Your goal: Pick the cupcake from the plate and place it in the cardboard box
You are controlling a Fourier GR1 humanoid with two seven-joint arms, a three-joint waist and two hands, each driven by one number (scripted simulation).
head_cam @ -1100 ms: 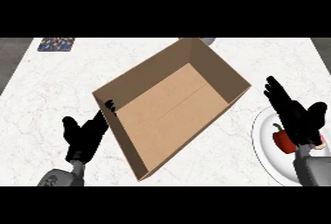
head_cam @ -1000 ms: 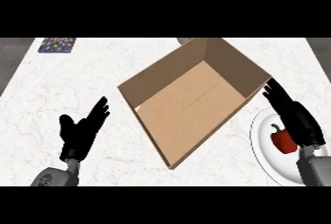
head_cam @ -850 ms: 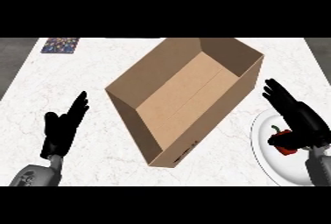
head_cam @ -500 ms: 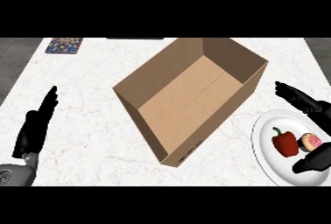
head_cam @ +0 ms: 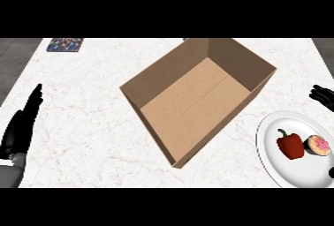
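Note:
A pink-frosted cupcake (head_cam: 319,145) sits on the white plate (head_cam: 277,165) at the lower right, next to a red pepper (head_cam: 291,144). The open cardboard box (head_cam: 195,99) lies tilted in the middle of the counter, with nothing inside it. My left hand (head_cam: 20,128) stands at the left edge with straight fingers pointing up, well away from the box. Of my right hand (head_cam: 324,95) only relaxed fingers show at the right edge, above the plate and apart from the cupcake. Neither hand holds anything.
A small colourful patterned square (head_cam: 65,44) lies at the counter's far left corner. Dark floor shows past the counter's left and right edges. White marble counter (head_cam: 91,154) stretches between my left hand and the box.
Both hands have moved outward towards the view's edges. My right hand has left the plate area, uncovering the cupcake and the pepper. The box looks shifted a little to the right since half a second ago.

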